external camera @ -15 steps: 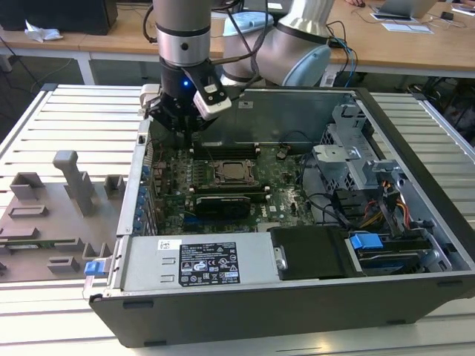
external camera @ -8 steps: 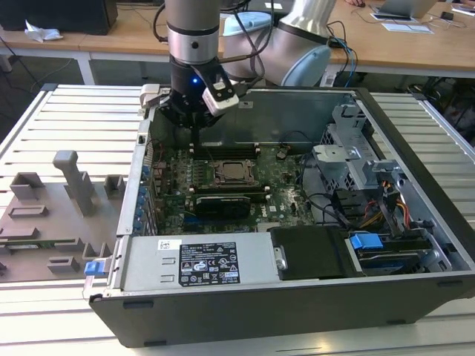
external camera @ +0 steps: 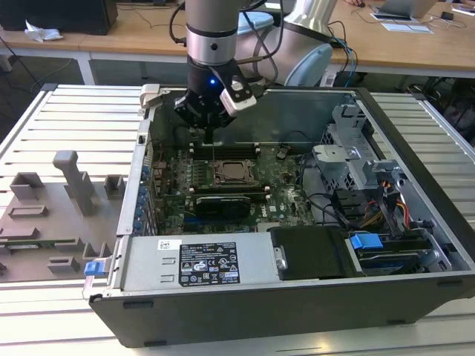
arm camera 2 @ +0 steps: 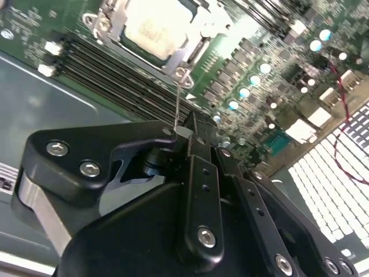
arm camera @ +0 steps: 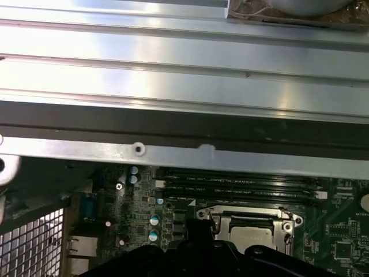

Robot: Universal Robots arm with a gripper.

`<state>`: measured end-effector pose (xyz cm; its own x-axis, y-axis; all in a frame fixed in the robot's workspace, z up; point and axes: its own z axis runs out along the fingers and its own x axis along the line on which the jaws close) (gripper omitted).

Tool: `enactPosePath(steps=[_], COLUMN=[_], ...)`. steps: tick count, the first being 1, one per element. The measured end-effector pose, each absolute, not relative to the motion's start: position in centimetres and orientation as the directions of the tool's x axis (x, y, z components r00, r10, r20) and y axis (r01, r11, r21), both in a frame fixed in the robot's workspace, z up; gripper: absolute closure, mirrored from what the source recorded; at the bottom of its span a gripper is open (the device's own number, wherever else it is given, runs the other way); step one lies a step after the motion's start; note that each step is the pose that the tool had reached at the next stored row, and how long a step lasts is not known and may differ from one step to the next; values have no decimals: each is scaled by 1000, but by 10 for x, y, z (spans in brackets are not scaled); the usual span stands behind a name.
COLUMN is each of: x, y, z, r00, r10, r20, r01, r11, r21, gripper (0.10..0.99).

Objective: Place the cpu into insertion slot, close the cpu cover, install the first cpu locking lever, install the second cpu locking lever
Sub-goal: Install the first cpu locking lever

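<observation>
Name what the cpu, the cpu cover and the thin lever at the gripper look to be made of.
The cpu: pale matte metal top, likely plated, with a soft sheen. The cpu cover: bright stamped sheet metal, shiny at its edges. The lever: thin bare steel wire by its look, grey and glinting, reaching up to the black gripper.

Silver-topped cpu [arm camera 2: 154, 30] seated flat in the insertion slot [external camera: 232, 173], metal cpu cover [arm camera 2: 118, 23] framing it.

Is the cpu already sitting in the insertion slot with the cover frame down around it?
Yes, in the second wrist view the cpu lies in the insertion slot with the cpu cover framing its metal top.
</observation>
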<state>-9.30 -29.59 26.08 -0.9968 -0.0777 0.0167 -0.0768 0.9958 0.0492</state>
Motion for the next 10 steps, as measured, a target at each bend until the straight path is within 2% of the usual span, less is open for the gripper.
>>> enactPosePath(steps=[10], x=[-70], y=[-296], z=[260], r00=[-997], r10=[-78], r20=[18], r01=[-77], r11=[996], r21=[49], gripper=[980])
